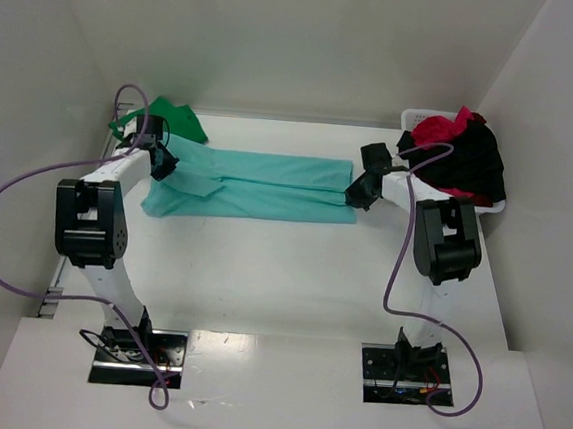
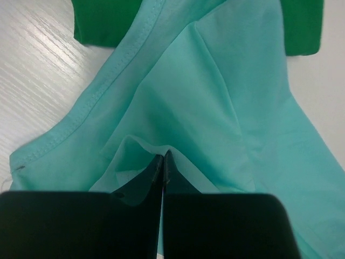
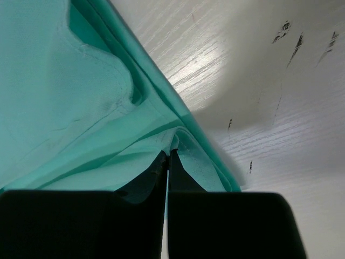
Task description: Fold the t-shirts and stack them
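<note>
A light teal t-shirt (image 1: 259, 184) lies stretched across the far half of the table, folded lengthwise. My left gripper (image 1: 163, 164) is shut on its left end; in the left wrist view the closed fingertips (image 2: 163, 157) pinch a fold of teal cloth (image 2: 215, 97). My right gripper (image 1: 359, 194) is shut on its right end; the right wrist view shows the tips (image 3: 168, 155) pinching the teal hem (image 3: 81, 108). A dark green t-shirt (image 1: 170, 117) lies crumpled at the far left, partly under the teal one (image 2: 102, 21). Red (image 1: 443, 128) and black (image 1: 472, 160) shirts are piled at the far right.
A white plastic basket (image 1: 415, 116) at the far right corner holds the red and black shirts. White walls close in the table on the left, back and right. Purple cables loop from both arms. Bare white tabletop (image 1: 281, 274) lies in front of the teal shirt.
</note>
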Robot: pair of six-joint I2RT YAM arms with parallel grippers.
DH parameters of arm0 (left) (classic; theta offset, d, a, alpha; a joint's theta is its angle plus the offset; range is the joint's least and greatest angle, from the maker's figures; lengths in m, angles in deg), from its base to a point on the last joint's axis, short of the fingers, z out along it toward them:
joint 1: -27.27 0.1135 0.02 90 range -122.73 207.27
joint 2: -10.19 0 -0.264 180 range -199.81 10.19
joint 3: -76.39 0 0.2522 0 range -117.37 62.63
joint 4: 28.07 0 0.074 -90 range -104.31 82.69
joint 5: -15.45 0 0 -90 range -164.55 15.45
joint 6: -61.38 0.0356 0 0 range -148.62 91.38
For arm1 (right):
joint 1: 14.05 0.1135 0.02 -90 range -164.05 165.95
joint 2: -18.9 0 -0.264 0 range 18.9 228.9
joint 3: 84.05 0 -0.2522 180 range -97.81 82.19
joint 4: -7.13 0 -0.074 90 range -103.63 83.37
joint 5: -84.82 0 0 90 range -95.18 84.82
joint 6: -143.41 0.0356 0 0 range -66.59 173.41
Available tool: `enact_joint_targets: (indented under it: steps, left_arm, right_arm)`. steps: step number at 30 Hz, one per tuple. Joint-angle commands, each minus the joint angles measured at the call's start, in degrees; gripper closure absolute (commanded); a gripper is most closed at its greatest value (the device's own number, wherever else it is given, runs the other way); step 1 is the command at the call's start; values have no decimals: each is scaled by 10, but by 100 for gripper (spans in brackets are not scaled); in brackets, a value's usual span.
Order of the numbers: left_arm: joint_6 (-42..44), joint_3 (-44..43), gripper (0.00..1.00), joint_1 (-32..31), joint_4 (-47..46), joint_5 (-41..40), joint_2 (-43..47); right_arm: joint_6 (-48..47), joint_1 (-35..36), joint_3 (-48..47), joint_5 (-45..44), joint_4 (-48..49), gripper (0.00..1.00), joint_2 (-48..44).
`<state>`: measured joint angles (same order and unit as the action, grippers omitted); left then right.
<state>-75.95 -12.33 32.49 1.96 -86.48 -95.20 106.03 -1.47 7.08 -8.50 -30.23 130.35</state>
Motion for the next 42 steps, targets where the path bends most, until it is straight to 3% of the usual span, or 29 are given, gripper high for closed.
enact_joint_targets:
  steps: [1,15,19,21,22,25,30,36,39,42]
  left_arm:
    - [29,-23,100,13,-18,25,-12]
    - [71,-80,99,13,-16,26,-45]
    - [77,-80,96,18,-16,31,-57]
    - [77,-80,95,18,-16,32,-58]
    - [78,-81,93,18,-16,37,-63]
    - [82,-85,81,18,-16,50,-68]
    - [88,-108,70,18,-32,73,-81]
    - [101,-150,47,18,-39,110,-97]
    - [114,-143,34,18,-17,110,-71]
    - [121,-94,30,18,-4,115,-28]
  right_arm:
    - [-1,-6,-27,-13,18,100,12]
    - [-14,-6,-57,-13,25,93,46]
    - [-23,-6,-61,1,32,76,57]
    - [-31,-6,-61,1,37,59,62]
    - [-36,-6,-61,1,37,48,62]
    - [-41,-6,-61,-4,43,34,46]
    - [-41,-6,-53,-17,56,30,5]
    - [-36,-6,-21,-17,90,28,-37]
    - [-36,-6,-16,-5,91,27,-44]
    - [-40,-6,-12,-5,95,26,-48]
